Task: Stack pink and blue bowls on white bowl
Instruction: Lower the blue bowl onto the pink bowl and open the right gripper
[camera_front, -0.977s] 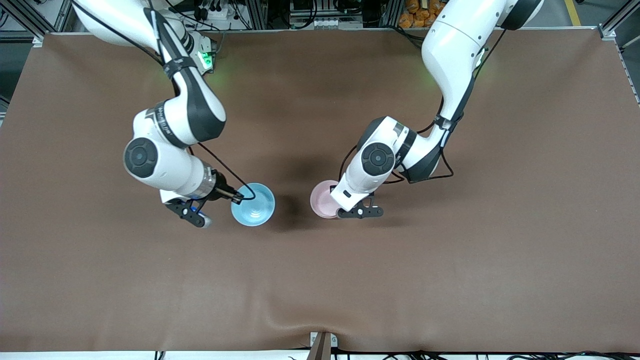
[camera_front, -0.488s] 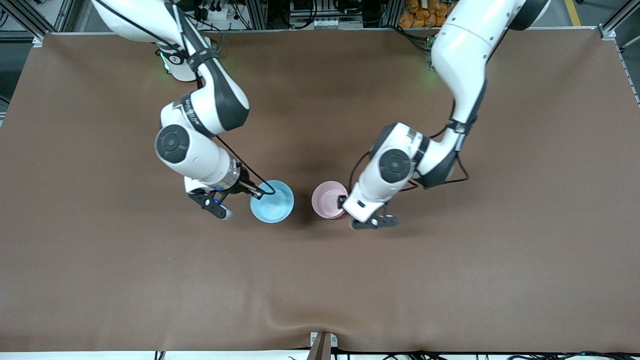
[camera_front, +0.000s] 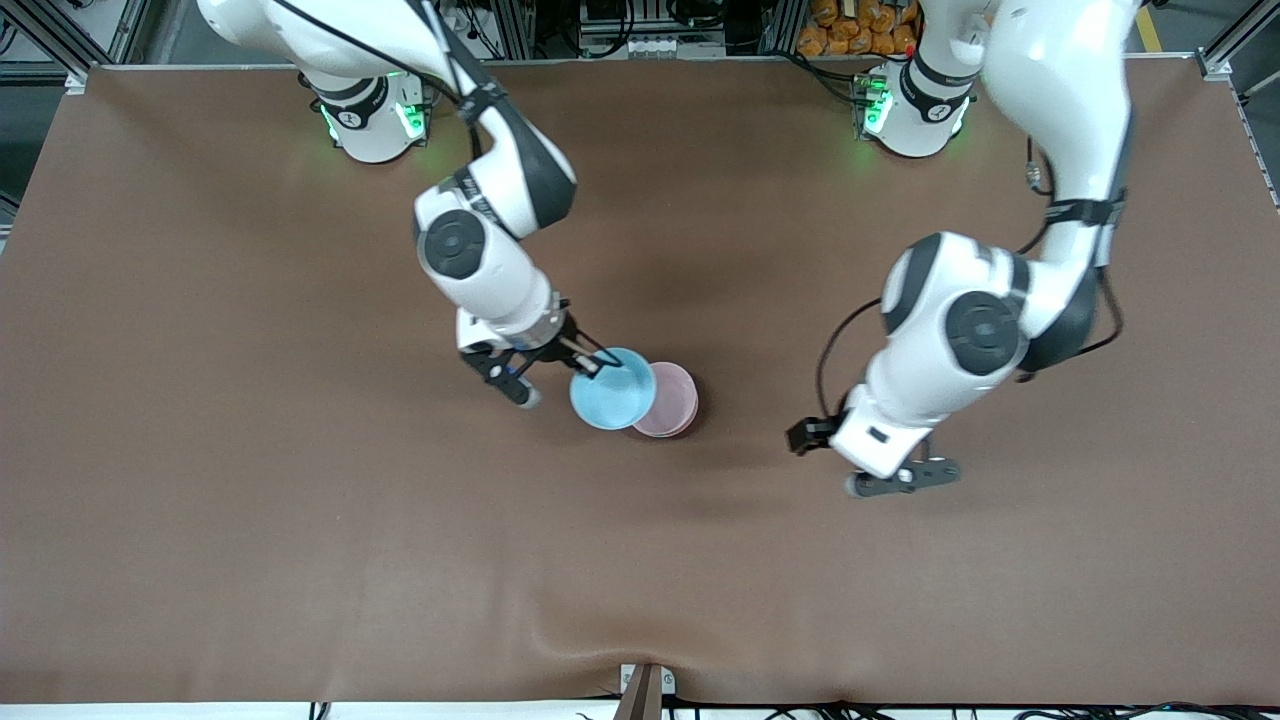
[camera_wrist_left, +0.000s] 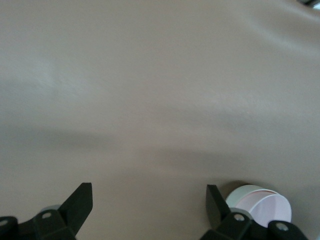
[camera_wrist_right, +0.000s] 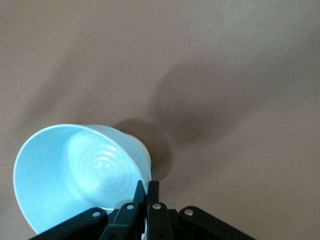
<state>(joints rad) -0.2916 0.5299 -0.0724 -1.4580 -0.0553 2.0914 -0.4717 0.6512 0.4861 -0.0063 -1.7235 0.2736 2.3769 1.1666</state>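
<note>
Right tool (camera_front: 588, 362) pinches blue bowl (camera_front: 612, 388) rim above pink bowl (camera_front: 672, 400); left tool (camera_wrist_left: 149, 212) wide, moving away over desk (camera_front: 900, 600); next, centre and lower.

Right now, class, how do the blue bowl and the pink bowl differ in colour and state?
The blue bowl is sky-blue; the pink bowl is pale pink. The right gripper is shut on the blue bowl's rim, holding it partly over the pink bowl, which nothing grips; the left gripper is open, off toward the left arm's end. Both look round, glossy and equal in size.
</note>
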